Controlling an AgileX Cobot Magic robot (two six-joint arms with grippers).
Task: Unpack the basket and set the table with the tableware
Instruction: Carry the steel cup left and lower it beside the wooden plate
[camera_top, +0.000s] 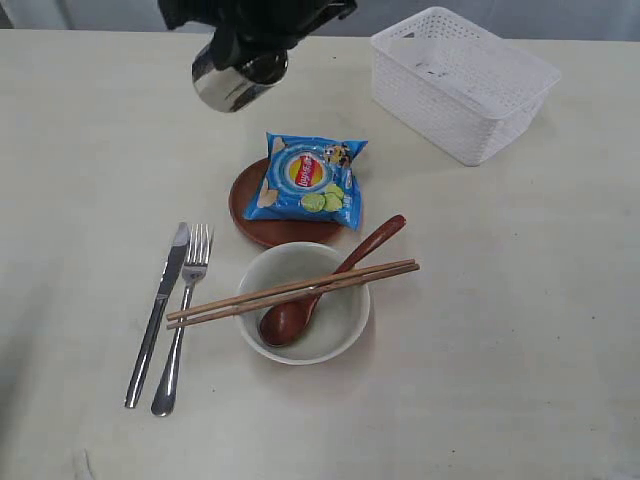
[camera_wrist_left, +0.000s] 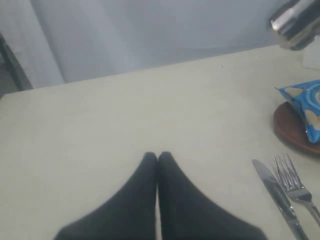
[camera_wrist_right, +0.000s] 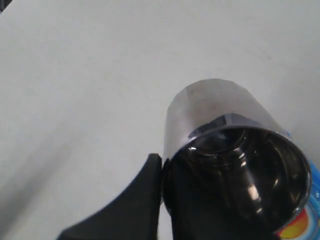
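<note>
Right gripper is clamped on the steel cup, one finger on the outside of the wall near the rim; the opposing finger is not clearly seen in the right wrist view. The cup is held tilted, off the bench, at the far side and left of centre in the exterior view, beyond the plate. Left gripper has its fingers pressed together with nothing between them, and it hangs well above bare bench to the near left of the cutlery. The basket stands upright at the far right of the bench, well apart from the other items. The brown plate sits mid-bench with the blue chip bag lying on it and covering most of its surface. Just nearer than the plate is the off-white bowl. The wooden spoon rests with its scoop inside the bowl and its handle over the rim toward the far right. The chopsticks lie together across the bowl's rim, over the spoon. The knife and fork lie side by side to the left of the bowl, the knife outermost.
</note>
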